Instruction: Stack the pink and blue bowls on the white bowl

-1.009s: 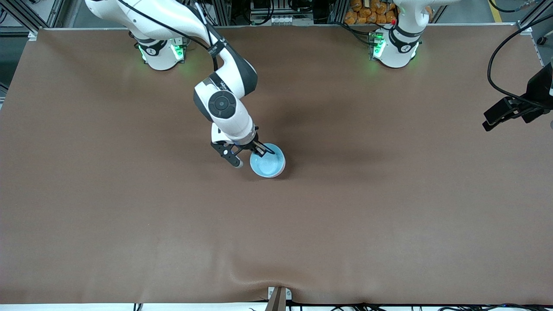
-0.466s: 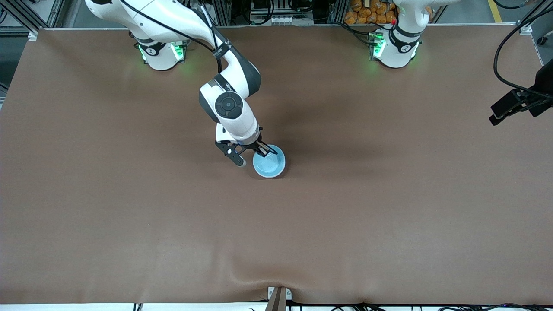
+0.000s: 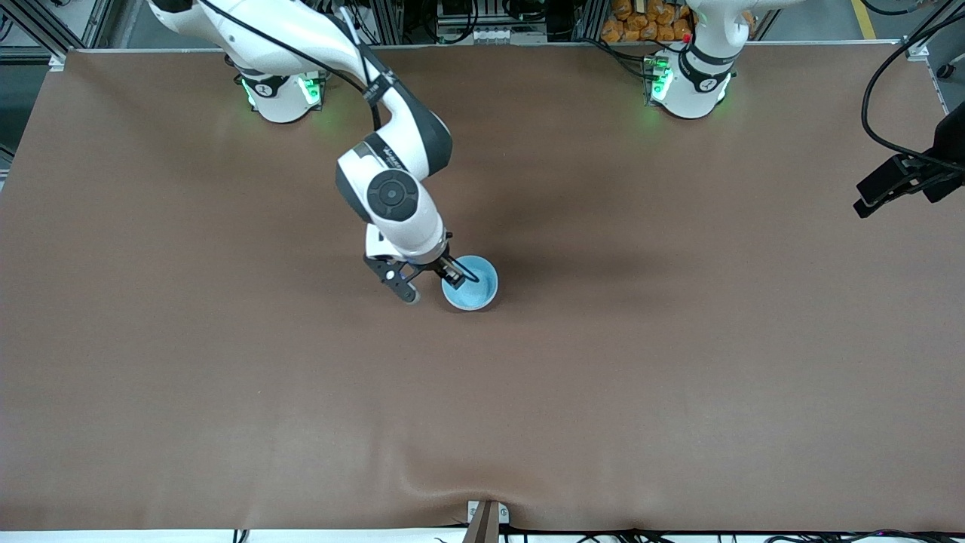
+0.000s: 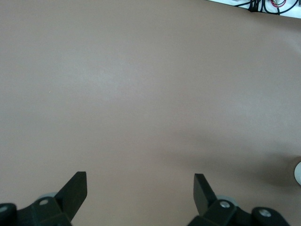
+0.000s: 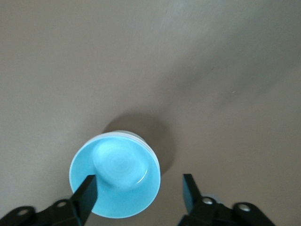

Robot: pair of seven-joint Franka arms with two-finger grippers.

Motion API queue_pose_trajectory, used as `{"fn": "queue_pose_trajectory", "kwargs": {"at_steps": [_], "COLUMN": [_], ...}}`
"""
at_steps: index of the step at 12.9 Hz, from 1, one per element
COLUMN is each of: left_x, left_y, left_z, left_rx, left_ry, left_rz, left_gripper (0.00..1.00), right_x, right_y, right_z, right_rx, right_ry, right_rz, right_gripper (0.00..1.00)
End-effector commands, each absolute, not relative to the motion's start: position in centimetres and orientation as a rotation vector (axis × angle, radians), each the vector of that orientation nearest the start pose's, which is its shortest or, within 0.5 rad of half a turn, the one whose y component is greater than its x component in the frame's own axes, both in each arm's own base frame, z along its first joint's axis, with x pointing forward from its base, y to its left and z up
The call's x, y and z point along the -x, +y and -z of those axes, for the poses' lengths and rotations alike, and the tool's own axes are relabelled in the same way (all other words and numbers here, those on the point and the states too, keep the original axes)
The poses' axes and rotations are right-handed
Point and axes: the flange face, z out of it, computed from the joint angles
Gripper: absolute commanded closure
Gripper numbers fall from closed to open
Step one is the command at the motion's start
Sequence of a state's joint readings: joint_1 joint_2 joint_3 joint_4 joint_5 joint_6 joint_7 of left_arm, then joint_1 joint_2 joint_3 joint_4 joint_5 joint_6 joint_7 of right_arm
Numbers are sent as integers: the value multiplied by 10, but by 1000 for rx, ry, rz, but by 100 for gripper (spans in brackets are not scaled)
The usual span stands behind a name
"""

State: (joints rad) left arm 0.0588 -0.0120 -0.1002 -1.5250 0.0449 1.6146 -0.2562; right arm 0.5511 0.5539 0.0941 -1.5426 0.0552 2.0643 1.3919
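One stack of bowls sits near the middle of the brown table (image 3: 226, 392), blue bowl (image 3: 471, 284) on top, upright. Only a thin pale rim of another bowl (image 5: 123, 133) shows under it in the right wrist view; can't tell its colour or whether there are two. Right gripper (image 3: 431, 286) is just above the stack's edge toward the right arm's end, jaws spread wide, one finger (image 3: 453, 276) over the blue bowl's rim, the other finger (image 3: 409, 293) over bare table beside it, holding nothing. Left gripper (image 4: 140, 188) waits over bare table at the left arm's end, jaws wide apart, empty.
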Motion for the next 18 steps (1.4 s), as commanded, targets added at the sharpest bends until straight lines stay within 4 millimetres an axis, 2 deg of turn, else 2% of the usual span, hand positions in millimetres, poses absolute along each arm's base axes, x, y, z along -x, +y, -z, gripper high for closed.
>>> {"fn": "queue_pose_trajectory", "kwargs": {"at_steps": [1, 2, 4, 6, 9, 11, 13, 15, 18], "left_x": [-548, -548, -549, -548, -548, -548, -548, -548, -549], "left_y": [-19, -19, -19, -19, -19, -19, -19, -19, -19], "left_z": [-661, -662, -661, -661, -662, -661, -661, -662, -662], "left_rx": [3109, 3109, 3109, 3109, 3109, 3109, 3109, 3109, 3109], "left_ry": [-307, -307, -307, -307, -304, -304, -304, -304, -304], "left_rz": [155, 160, 158, 158, 160, 155, 155, 160, 165], "left_gripper": [0, 0, 0, 0, 0, 0, 0, 0, 0], "right_x": [-589, -594, -607, -620, -628, -624, -618, -611, -586], "right_y": [384, 368, 321, 257, 170, 115, 66, 35, 10], "right_z": [-363, -387, -416, -449, -486, -511, -534, -555, -609], "right_rx": [2889, 2888, 2940, 2971, 2999, 3054, 3069, 3079, 3098], "right_ry": [1164, 1129, 1033, 941, 854, 589, 430, 259, 74], "right_rz": [-145, -124, -144, -169, -194, -219, -208, -172, -48], "right_gripper": [0, 0, 0, 0, 0, 0, 0, 0, 0]}}
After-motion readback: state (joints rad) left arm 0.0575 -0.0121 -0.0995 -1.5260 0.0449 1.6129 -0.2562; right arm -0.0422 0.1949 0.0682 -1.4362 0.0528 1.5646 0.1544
